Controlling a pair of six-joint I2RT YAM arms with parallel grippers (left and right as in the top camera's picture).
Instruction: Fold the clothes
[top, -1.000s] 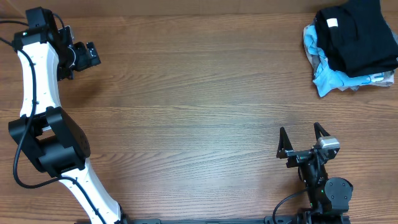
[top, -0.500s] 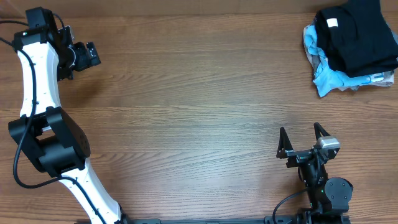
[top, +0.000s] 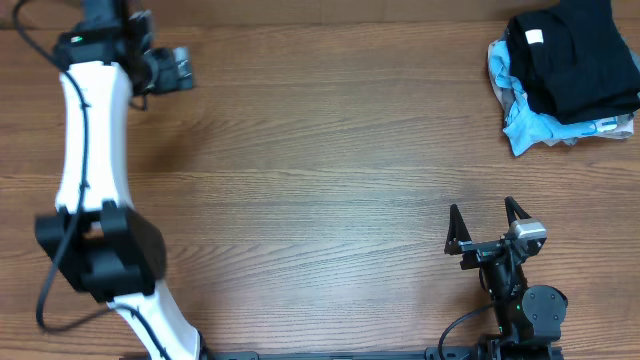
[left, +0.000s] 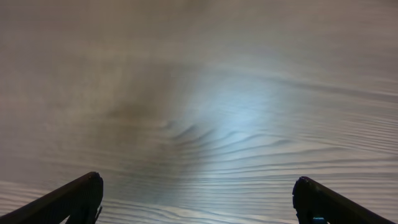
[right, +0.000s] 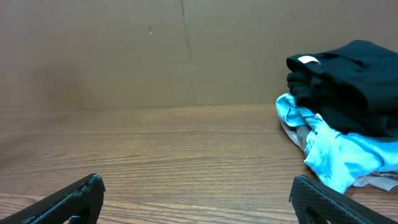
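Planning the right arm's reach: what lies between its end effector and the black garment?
Bare table from the right end effector to the light blue garment poking out beneath the black garment; overhead and right wrist views show it.

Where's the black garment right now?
Overhead view: the black garment sits at the far right corner of the table, piled on the light blue garment, well beyond the right gripper.

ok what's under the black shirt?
A light blue garment and a bit of grey fabric stick out beneath the black shirt. Anything else under it is covered.
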